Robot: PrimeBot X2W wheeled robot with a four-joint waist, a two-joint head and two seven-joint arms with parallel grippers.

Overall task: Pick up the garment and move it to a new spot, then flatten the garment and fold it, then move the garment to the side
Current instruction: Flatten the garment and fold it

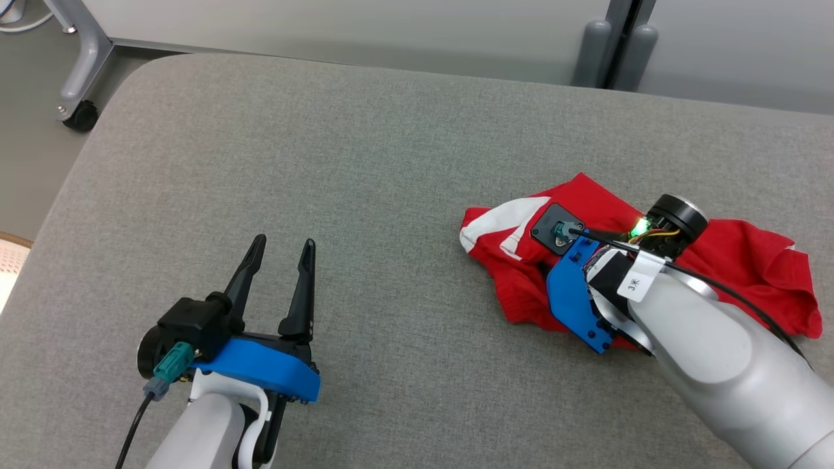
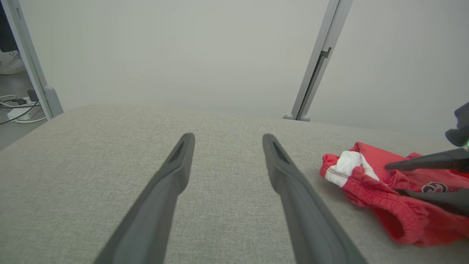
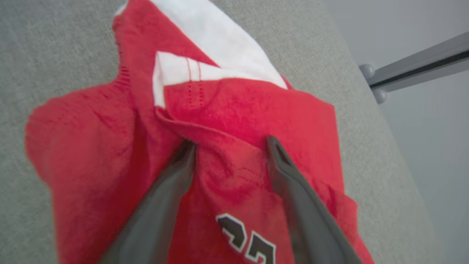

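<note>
While spread wide, right gripper (image 3: 229, 141) seemingly presses garment (image 3: 234, 106), left gripper (image 1: 285, 241) empty.

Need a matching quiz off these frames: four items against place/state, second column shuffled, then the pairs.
Column one:
1. left gripper
2. right gripper
3. crumpled red garment with white panels
4. black caster wheel

Column two:
a. bunched on the right part of the grey fabric-covered table
b. open, over bare grey fabric, nothing between its fingers
c. on the floor past the table's far left corner
d. open, fingers down on red cloth, a fold between them

Pairs: 1-b, 2-d, 3-a, 4-c.
</note>
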